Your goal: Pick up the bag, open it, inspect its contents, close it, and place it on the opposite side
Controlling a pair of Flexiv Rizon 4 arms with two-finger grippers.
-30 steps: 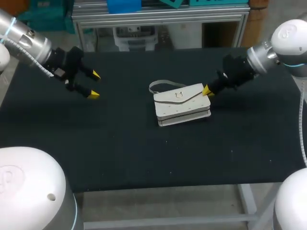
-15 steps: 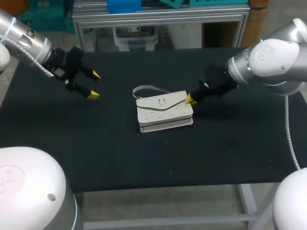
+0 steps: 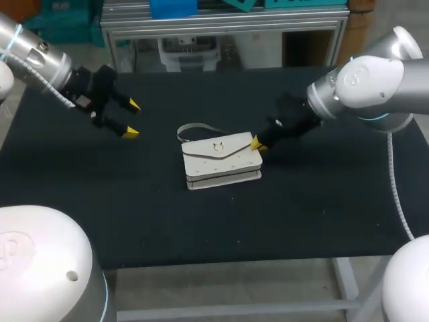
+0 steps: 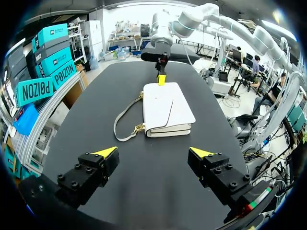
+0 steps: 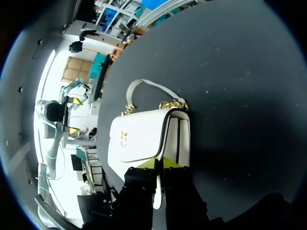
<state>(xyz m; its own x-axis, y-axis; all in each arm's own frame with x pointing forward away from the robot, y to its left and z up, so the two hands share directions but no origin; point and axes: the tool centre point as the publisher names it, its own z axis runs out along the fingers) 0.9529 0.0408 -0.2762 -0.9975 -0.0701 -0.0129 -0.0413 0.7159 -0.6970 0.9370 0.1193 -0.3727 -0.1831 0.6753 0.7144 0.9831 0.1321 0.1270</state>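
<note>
- Black tabletop (image 3: 167,228) comes first, and the white bag (image 3: 221,161) lies flat around the middle of it. Its flap (image 3: 218,145) is closed and the strap (image 3: 194,129) loops out on the far side.
- Pretty sure this is the set-down step: the bag has been moved to the middle and is still gripped, and nothing's been opened yet.
- Right gripper (image 3: 255,143) sits at the bag's right end. Its fingers are pressed nearly together and pinch the bag's thin edge, which the right wrist view shows between the yellow tips.
- Next move, I reckon: lift without that skinny pinch slipping, then get the other arm onto the flap.
- Left gripper (image 3: 131,118) hangs further back on the left, fingers spread and holding nothing. It's well apart from the bag, which lies ahead of it.
</note>
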